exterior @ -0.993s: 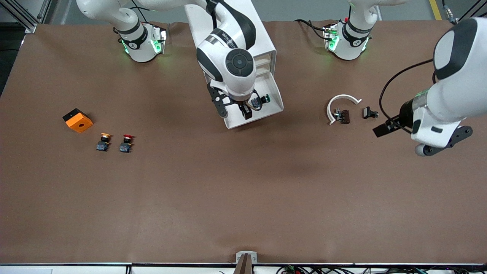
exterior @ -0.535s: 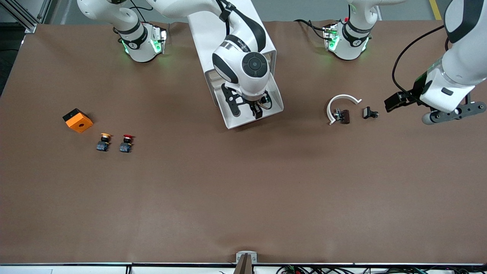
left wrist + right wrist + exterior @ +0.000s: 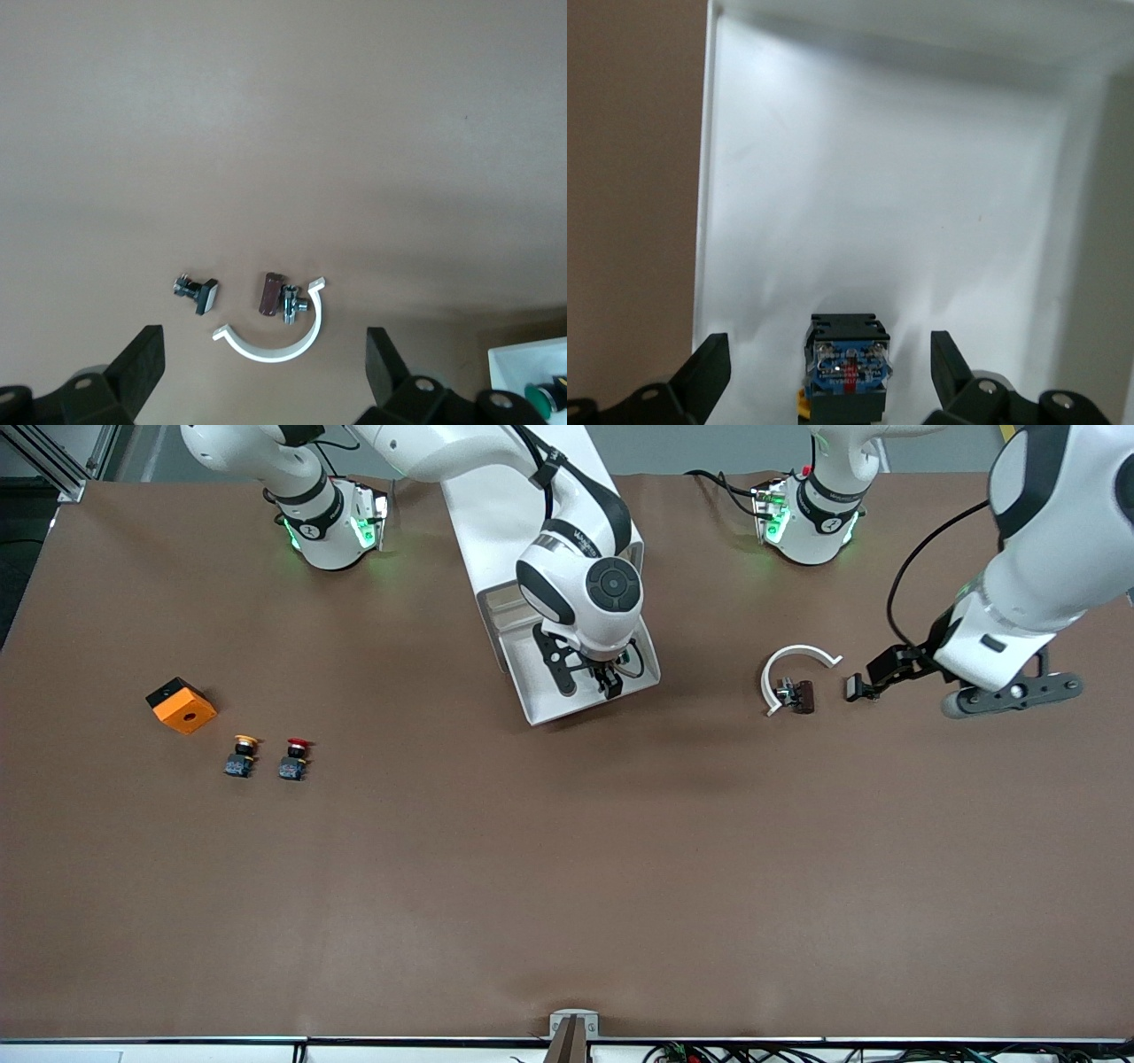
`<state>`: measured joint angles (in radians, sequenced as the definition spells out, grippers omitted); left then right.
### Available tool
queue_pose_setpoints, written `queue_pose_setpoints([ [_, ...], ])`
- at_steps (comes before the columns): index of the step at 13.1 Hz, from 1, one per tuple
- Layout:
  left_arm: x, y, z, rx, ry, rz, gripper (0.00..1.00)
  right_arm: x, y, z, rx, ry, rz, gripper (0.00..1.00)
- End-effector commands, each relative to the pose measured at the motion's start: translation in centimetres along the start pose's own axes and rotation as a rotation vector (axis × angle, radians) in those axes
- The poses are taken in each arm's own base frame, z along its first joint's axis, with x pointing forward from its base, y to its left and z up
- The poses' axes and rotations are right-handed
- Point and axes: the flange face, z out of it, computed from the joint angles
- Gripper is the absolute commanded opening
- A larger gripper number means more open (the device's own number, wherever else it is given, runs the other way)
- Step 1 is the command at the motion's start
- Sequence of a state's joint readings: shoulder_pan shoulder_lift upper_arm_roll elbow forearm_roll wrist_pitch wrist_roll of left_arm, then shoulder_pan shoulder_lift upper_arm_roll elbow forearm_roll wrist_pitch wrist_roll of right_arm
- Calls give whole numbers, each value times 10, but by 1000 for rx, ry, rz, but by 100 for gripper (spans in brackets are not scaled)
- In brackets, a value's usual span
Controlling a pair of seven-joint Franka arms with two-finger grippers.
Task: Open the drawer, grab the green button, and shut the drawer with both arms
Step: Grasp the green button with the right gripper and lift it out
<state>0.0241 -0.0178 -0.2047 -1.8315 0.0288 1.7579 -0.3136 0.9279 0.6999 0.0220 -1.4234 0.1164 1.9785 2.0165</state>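
One green-capped button (image 3: 625, 657) lies in the open drawer (image 3: 540, 700), at about 3 o'clock of the right gripper (image 3: 592, 680), which has shifted toward the left arm's end since a second ago. Its fingers are spread either side of the button's blue body (image 3: 845, 365), seen only in the right wrist view. The left gripper (image 3: 259, 372), moved farther from the front camera, hangs open over a white ring (image 3: 270, 341).

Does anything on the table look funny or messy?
Mostly tidy. The drawer hangs open, with the right gripper open over the button inside. The white cabinet sits crooked on the table. The left gripper waits open over the curved white clip.
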Motion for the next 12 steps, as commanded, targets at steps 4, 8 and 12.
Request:
queue_pose_setpoints([
  [4,-9,43,39,-2,39,25,100,-9,-3,6,5,-22,4,98],
  [8,-16,74,81,-29,72,-8,100,-14,-2,4,15,-33,-4,23],
  [12,-12,106,119,-59,53,8,100,-24,2,4,20,-29,-23,0],
])
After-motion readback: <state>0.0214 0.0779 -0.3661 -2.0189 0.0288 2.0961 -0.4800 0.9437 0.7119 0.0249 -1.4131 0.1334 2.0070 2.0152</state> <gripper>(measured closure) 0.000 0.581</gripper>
